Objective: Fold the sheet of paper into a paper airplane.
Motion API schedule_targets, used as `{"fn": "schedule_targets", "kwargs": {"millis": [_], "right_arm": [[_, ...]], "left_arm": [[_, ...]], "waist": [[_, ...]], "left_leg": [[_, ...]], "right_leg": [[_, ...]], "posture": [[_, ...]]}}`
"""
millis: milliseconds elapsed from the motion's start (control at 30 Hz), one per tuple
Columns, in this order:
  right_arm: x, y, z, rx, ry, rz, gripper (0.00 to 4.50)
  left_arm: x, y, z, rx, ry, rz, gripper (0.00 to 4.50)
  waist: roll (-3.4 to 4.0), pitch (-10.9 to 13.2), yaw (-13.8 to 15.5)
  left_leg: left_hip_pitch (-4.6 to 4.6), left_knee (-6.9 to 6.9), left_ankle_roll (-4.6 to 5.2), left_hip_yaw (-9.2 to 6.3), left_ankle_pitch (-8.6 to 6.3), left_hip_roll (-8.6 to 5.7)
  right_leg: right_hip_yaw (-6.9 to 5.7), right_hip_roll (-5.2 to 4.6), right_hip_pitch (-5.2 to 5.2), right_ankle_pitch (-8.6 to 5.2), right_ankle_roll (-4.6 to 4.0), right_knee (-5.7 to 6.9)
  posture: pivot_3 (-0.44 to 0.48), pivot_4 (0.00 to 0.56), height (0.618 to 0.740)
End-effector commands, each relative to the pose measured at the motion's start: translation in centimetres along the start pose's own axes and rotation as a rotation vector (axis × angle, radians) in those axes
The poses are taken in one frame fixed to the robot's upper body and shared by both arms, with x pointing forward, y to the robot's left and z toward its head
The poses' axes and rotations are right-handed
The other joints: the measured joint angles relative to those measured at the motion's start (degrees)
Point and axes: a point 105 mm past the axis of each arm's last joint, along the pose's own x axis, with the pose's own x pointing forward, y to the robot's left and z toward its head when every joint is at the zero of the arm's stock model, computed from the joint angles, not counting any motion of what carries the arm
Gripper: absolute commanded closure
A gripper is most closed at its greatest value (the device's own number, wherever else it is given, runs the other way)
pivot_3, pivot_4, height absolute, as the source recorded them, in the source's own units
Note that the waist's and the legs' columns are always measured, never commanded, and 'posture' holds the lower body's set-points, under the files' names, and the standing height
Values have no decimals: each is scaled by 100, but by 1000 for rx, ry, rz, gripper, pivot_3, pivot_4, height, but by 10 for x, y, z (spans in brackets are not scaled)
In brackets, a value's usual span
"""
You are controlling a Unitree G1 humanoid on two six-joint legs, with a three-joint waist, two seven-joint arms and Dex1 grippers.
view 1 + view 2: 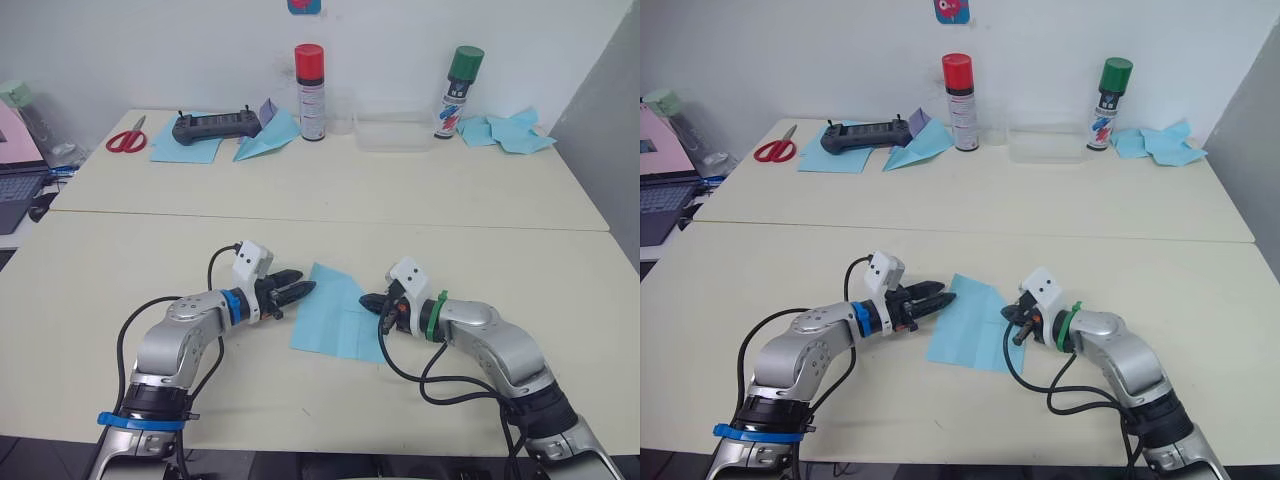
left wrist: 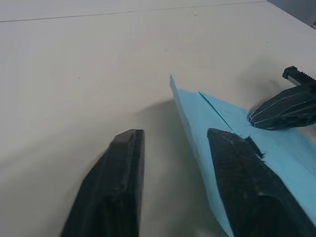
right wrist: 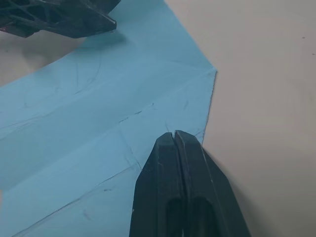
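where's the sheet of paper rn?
In the left eye view, the sheet of paper lies flat on the near table, between the left gripper and the right gripper.

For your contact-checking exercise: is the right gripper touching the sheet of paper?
Touching. The right wrist view shows the right gripper, fingers shut together, pressing its tip down on the sheet of paper near its corner, with no gap.

Lt-blue sheet of paper (image 1: 335,315), black claws, red scissors (image 1: 126,138), red- & green-capped cans.
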Motion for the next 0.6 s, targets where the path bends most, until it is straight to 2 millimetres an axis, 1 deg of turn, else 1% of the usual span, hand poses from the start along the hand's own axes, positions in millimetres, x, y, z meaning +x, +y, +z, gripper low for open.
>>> {"fn": "schedule_targets", "kwargs": {"millis": [33,100,367,467,600], "right_arm": [[-1,-4,-11,22,47,-26,4500],[-1,-3,-12,22,48,-24,4500],[1,-2,-11,20,51,-16,4500],[2,-2,-10,18,49,-15,4500],[4,-2,-6,10,36,-11,4500]], "left_arm": [[-3,8,11,53,-30,59,859],[-1,8,11,38,-37,51,281],[16,-3,10,42,-39,-22,281],[18,-8,12,40,-52,-53,810],[15,-13,11,44,-42,-85,2056]], "waist": [[0,0,1],[0,0,2],[0,0,4],[0,0,2],[0,0,-6]], "left_leg": [[0,0,0,0,0,0],[0,0,0,0,0,0],[-1,0,0,0,0,-1],[-1,-1,0,0,0,-1],[0,0,0,0,0,-1]], "right_leg": [[0,0,0,0,0,0],[0,0,0,0,0,0],[0,0,0,0,0,-1],[0,0,0,0,0,0],[0,1,-1,0,0,0]], "posture": [[0,150,740],[0,150,740],[0,150,740],[0,150,740],[0,150,740]]}}
